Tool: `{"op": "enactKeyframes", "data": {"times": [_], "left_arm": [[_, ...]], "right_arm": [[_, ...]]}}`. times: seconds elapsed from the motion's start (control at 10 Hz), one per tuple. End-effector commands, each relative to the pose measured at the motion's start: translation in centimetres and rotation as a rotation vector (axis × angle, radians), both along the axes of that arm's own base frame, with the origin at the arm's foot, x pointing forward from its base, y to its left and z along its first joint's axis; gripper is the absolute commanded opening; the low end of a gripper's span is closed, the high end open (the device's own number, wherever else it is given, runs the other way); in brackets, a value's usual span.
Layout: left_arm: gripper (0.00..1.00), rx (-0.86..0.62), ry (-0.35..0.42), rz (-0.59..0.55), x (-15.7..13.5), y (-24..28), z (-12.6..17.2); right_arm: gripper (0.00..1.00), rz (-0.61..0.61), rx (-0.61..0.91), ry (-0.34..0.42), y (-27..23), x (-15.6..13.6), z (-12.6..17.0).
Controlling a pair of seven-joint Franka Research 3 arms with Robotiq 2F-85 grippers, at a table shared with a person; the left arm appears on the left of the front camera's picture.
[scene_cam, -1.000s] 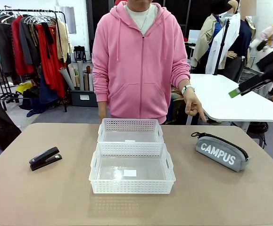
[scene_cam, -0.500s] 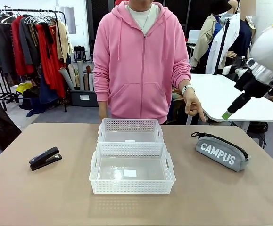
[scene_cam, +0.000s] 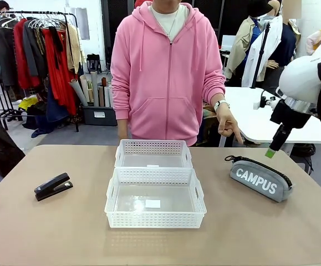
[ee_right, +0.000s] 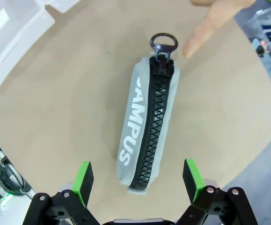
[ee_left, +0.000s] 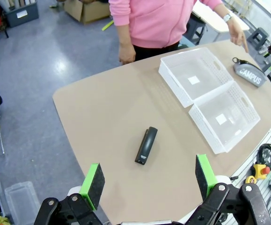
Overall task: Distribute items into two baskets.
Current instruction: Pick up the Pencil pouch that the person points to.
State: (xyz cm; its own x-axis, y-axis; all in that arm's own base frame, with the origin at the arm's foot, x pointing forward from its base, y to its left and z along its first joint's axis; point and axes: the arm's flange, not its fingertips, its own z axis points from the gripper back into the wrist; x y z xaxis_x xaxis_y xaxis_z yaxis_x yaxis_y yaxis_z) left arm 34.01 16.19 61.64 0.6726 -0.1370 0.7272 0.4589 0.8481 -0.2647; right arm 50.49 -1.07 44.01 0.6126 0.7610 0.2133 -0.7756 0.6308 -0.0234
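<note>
**Desk:** What's widest in the shot?

**Photographer:** A tan table point(scene_cam: 49, 233), with a person in a pink hoodie point(scene_cam: 166, 72) standing at its far edge. Two white lattice baskets sit end to end and touching at the table's middle: the near basket point(scene_cam: 154, 220) and the far basket point(scene_cam: 153, 147). Both hold nothing but a small white label.

**Desk:** And the pouch?

**Photographer:** The grey CAMPUS pouch point(scene_cam: 260, 180) lies on the table to the right of the baskets and apart from them, zip up, with its black strap at the far end. The person's hand point(scene_cam: 227, 124) points one finger down, close to that end.

**Desk:** What is the robot doing?

**Photographer:** The right gripper point(ee_right: 137, 174) hangs above the pouch and clear of it. Its jaws are spread wide and hold nothing. In its wrist view the green pads point(ee_right: 84, 177) stand either side of the pouch's near end. The left gripper point(ee_left: 149, 173) sits high over the table's left side, also spread wide with nothing in it.

**Desk:** And the smallest item?

**Photographer:** The black stapler point(scene_cam: 53, 186) lies flat on the left, well apart from the baskets, and nothing is touching it.
</note>
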Motion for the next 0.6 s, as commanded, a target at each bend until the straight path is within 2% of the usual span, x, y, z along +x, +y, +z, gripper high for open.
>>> {"op": "enactKeyframes", "data": {"times": [0.0,0.5], "left_arm": [[1.0,-0.01,-0.017,-0.018,0.1,0.0,-0.2],[1.0,-0.01,-0.017,-0.018,0.1,0.0,-0.2]], "right_arm": [[1.0,0.047,-0.02,-0.012,-0.3,0.3,-1.5],[1.0,0.071,-0.028,-0.01,-0.1,0.9,-6.6]]}}
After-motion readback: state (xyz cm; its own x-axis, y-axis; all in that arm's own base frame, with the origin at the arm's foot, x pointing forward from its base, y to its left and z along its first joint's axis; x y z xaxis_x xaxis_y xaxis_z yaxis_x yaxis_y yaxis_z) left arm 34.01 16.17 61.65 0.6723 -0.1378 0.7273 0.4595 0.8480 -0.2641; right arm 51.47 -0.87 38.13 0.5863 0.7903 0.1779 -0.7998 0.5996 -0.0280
